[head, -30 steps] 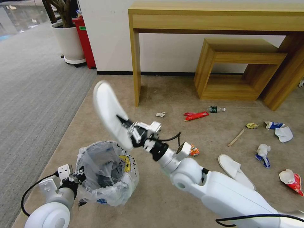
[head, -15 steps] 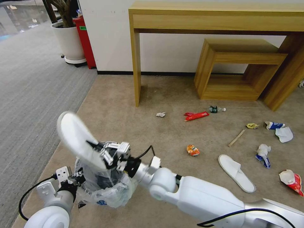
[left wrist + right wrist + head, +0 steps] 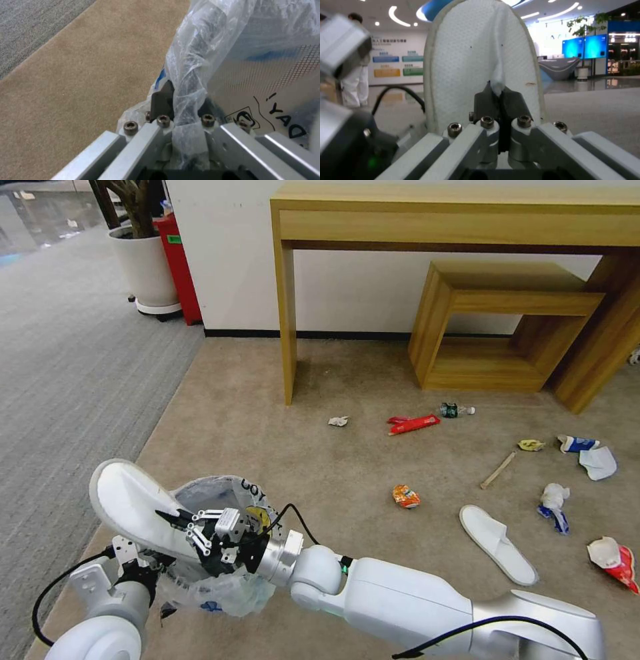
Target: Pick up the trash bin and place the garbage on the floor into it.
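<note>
The trash bin (image 3: 248, 499), lined with a crinkly whitish bag, stands low on the left of the beige floor (image 3: 347, 467). My left gripper (image 3: 157, 565) is shut on its near rim and bag (image 3: 200, 62). My right gripper (image 3: 175, 518) reaches across from the right, shut on the strap of a white slipper (image 3: 123, 499) held tilted over the bin's left rim. The right wrist view shows the slipper (image 3: 476, 57) upright between the fingers (image 3: 483, 100). A second slipper (image 3: 497, 543), an orange wrapper (image 3: 405, 496), a red wrapper (image 3: 413, 424), a bottle (image 3: 453, 410) and a stick (image 3: 498, 470) lie on the carpet.
A wooden desk (image 3: 287, 313) and a low wooden shelf (image 3: 507, 323) stand against the back wall. A potted plant (image 3: 143, 267) and a red box (image 3: 179, 267) sit at the back left. Grey ribbed carpet (image 3: 60, 380) borders the left. More wrappers and tissues (image 3: 590, 457) lie at right.
My right arm has swung the slipper left and down, from high beyond the bin to just over its left rim. The left gripper keeps its hold on the bin.
</note>
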